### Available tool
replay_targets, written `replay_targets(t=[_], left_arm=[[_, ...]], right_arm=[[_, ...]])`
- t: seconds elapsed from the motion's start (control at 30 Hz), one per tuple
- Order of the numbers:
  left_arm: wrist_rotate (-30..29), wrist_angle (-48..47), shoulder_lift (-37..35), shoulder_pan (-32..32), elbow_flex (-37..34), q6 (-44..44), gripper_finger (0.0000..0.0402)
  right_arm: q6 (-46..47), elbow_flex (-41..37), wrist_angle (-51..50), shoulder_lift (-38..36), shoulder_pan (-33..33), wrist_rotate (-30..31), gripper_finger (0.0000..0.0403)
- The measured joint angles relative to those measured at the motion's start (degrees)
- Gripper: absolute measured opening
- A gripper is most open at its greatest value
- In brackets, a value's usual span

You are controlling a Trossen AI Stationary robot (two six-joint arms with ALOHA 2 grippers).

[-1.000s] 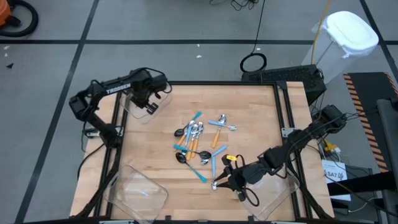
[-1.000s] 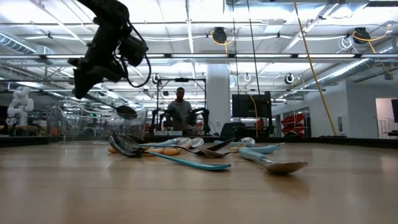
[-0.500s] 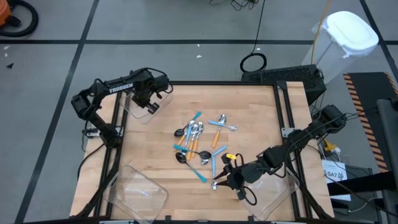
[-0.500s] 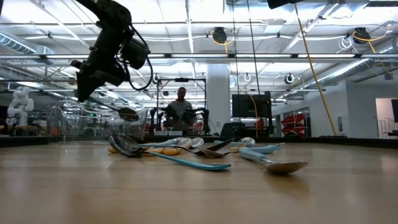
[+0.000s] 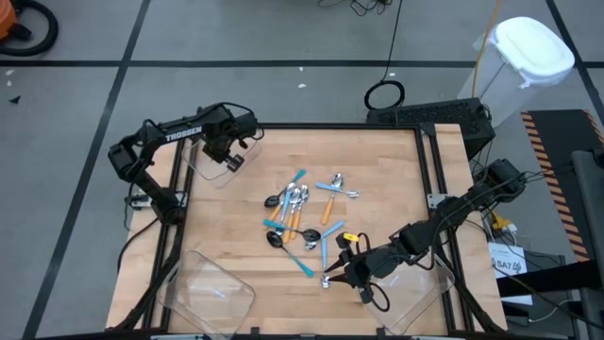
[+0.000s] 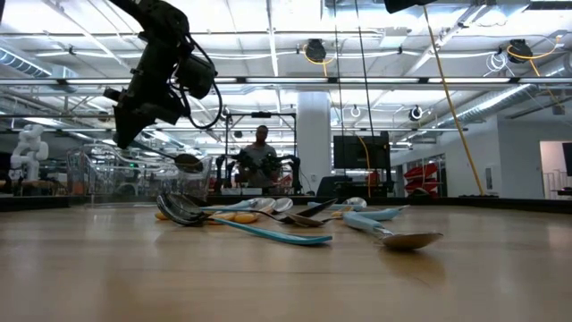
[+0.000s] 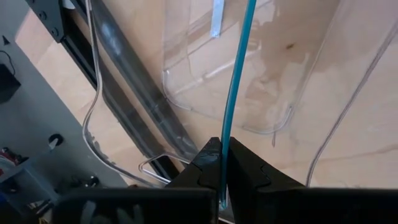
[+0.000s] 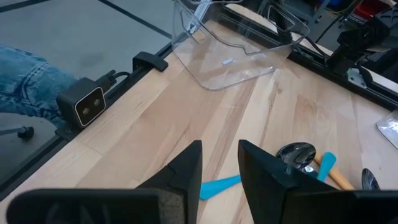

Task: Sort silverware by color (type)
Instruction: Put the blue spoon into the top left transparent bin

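A pile of silverware (image 5: pixel 302 212), spoons with light-blue or orange handles, lies in the middle of the wooden table. My left gripper (image 5: pixel 231 156) hangs over the clear bin (image 5: pixel 212 162) at the far left corner, shut on a teal-handled spoon (image 7: pixel 239 56). The spoon's dark bowl (image 6: pixel 188 163) shows in the low view. My right gripper (image 5: pixel 332 276) stands open above the table near the front edge, just in front of the pile. A blue handle (image 8: pixel 221 185) lies on the table beyond the gap between its fingers. My left gripper pinches the spoon's teal handle (image 7: pixel 225 134) between its two fingers, which point steeply down. The handle runs out from between the fingers, crosswise to them. The spoon is lifted clear, and its bowl end (image 6: pixel 188 163) hangs slanting below the gripper, above the bin.
A second clear bin (image 5: pixel 212 293) stands at the near left corner and a third (image 5: pixel 420 297) at the near right. A small camera box (image 8: pixel 87 102) sits at the table's front edge. A person (image 6: pixel 259 156) stands in the room behind the table.
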Motion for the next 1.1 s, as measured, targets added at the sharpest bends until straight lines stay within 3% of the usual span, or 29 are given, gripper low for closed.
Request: replay_targets(t=[0.77, 1.1], left_arm=[[0.0, 0.6, 0.0, -0.8, 0.0, -1.5, 0.0016], [0.0, 0.6, 0.0, -0.8, 0.0, -1.5, 0.008]], right_arm=[[1.0, 0.0, 0.1, 0.0, 0.0, 0.0, 0.01], [1.0, 0.0, 0.1, 0.0, 0.0, 0.0, 0.01]])
